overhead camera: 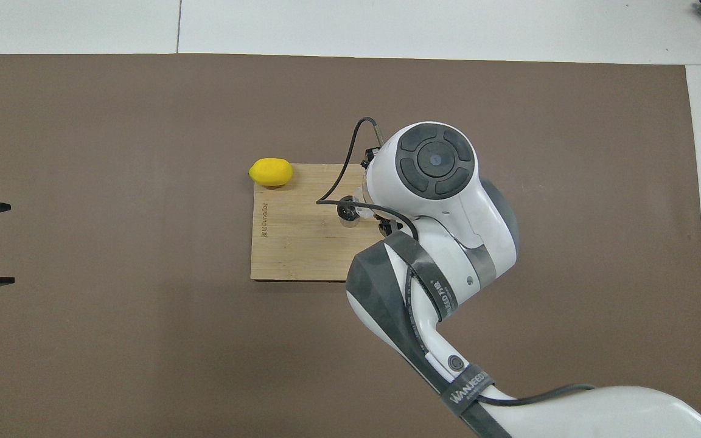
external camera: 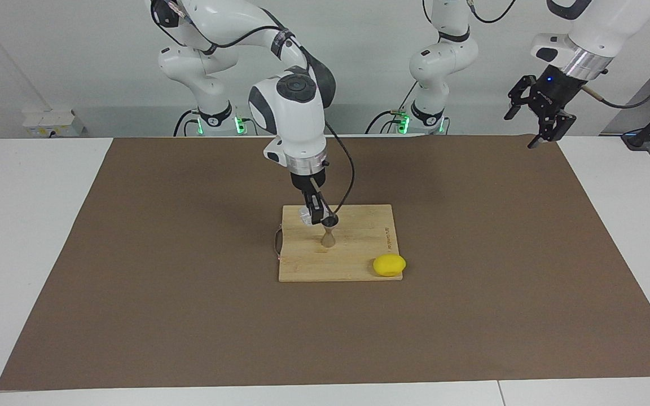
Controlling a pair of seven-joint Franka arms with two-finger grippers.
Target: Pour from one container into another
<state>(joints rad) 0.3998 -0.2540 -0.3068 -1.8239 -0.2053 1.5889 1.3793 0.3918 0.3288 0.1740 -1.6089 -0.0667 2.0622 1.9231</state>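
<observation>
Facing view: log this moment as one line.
right gripper: shut on clear cup, tipped at jigger mouth | jigger: upright on cutting board | left gripper: open, waiting
</observation>
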